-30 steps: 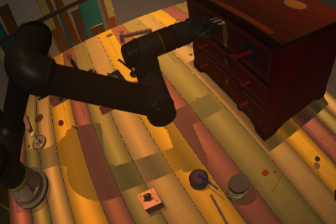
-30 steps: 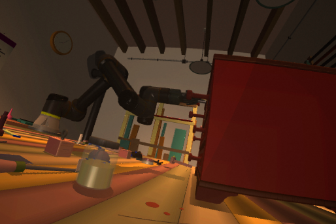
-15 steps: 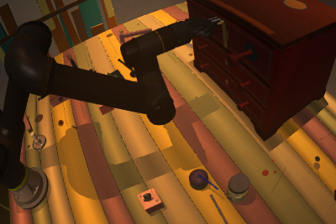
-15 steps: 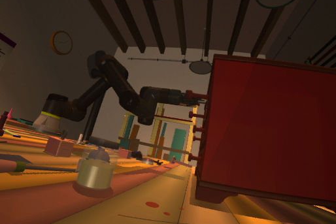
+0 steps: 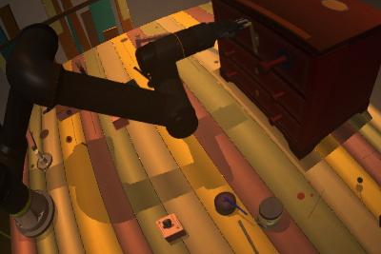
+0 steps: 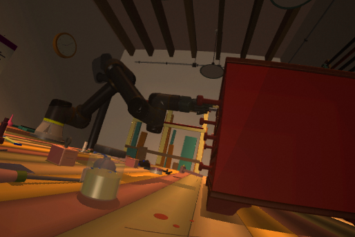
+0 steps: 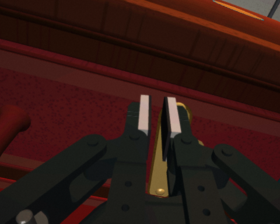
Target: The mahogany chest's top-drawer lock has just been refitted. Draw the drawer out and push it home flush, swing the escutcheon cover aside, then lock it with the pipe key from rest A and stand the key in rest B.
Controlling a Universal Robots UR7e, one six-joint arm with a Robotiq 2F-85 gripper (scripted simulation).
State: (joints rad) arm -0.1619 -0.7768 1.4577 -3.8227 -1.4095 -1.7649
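Observation:
The mahogany chest (image 5: pixel 295 49) stands at the far right of the striped table, its top drawer (image 5: pixel 259 40) flush with the front. A brass escutcheon cover (image 7: pixel 159 157) hangs on that drawer front. My gripper (image 7: pixel 157 116) is at the drawer face with its fingers slightly apart and nothing between the pads, the brass strip behind the right finger. A red drawer knob (image 7: pixel 8 128) sticks out to the left of the fingers. The pipe key (image 5: pixel 235 205) lies on a dark round rest (image 5: pixel 225 203) near the front of the table, beside a pale cylindrical rest (image 5: pixel 270 212).
The chest's lower knobs (image 5: pixel 271 66) jut out below my wrist. A small pink block with a dark button (image 5: pixel 170 226) sits near the front edge. A metal tool on a small base (image 5: pixel 40 156) stands near the arm's base (image 5: pixel 31 213).

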